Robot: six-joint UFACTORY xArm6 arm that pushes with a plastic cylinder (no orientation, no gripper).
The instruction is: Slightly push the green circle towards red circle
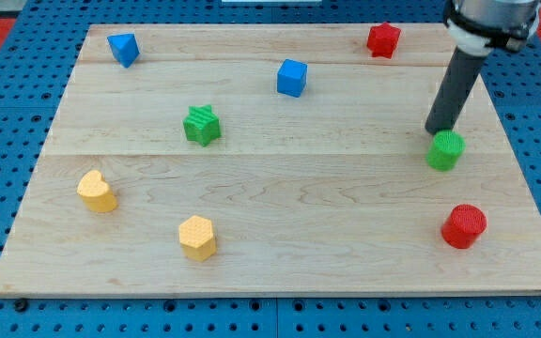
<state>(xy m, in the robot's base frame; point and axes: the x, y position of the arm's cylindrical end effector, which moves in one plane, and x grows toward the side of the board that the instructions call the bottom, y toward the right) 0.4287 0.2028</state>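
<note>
Yellow hexagon block lowest; ribbed green circle touching my tip, above red circle; no pincer.

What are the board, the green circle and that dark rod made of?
The board looks like pale unvarnished wood: grain lines and plank seams show. The green circle seems matte plastic, possibly 3D-printed, since its top is finely ridged. The rod looks like smooth dark plastic or metal; I cannot tell which. My tip sits just at the circle's upper edge.
</note>
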